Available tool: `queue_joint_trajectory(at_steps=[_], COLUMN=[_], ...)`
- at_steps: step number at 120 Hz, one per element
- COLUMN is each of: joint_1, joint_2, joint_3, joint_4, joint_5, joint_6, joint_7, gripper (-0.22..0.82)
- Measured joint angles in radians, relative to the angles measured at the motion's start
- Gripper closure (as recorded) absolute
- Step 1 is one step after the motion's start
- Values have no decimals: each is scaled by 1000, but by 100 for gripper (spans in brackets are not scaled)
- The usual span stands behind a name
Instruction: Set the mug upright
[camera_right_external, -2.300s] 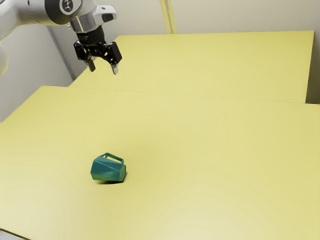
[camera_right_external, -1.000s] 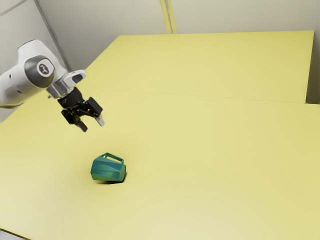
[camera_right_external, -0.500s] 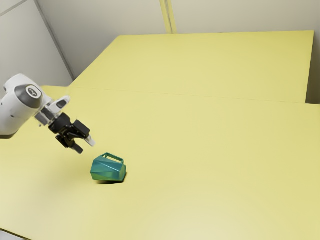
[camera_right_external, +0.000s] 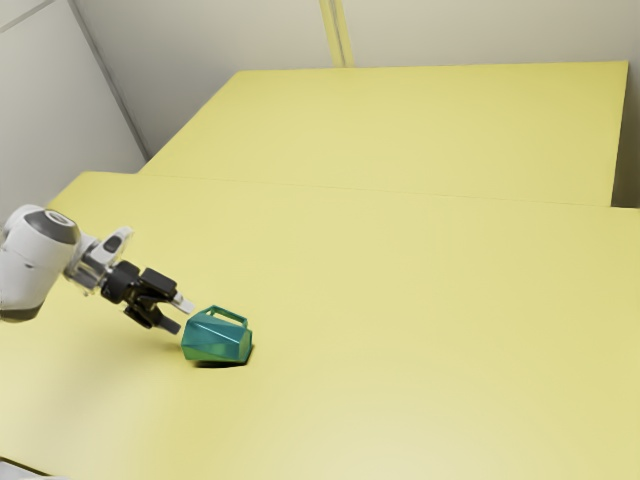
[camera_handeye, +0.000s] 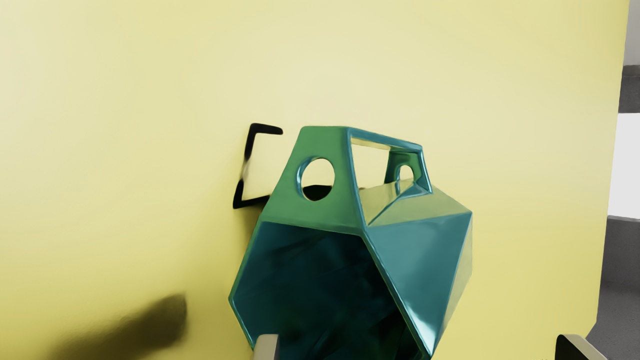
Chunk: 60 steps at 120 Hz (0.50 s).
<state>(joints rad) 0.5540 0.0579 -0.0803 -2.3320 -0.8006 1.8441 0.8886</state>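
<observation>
The mug (camera_right_external: 217, 338) lies on its side in the lower left part of the exterior view, upon a smooth, plain yellow surface (camera_right_external: 420, 300). Its body is glossy, of teal and green colour, and made from flat, angular facets. The mouth is many-sided and is turned toward the end effector (camera_right_external: 182, 317), which is near it, on the exterior view's left. The angular handle (camera_handeye: 325, 140) points upward, and its flat end piece has a round hole.

The end effector stands wide, with one fingertip (camera_handeye: 266, 347) in front of the mouth and the other outside the body. I cannot tell if the nearer one touches the rim. The interior is very dark, so its bottom is hard to make out. In the wrist view, the frame's edge cuts off the lowest part of the mug and most of both fingers.
</observation>
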Motion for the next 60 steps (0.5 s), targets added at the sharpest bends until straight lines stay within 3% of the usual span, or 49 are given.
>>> queue_joint_trajectory(at_steps=[35,60], joint_1=[-32,-29], joint_2=[39,42], joint_3=[-6,-6], joint_4=[-9,-15], joint_5=[-66,-86], joint_6=[-28,-41], joint_7=[78,119], gripper=[3,30])
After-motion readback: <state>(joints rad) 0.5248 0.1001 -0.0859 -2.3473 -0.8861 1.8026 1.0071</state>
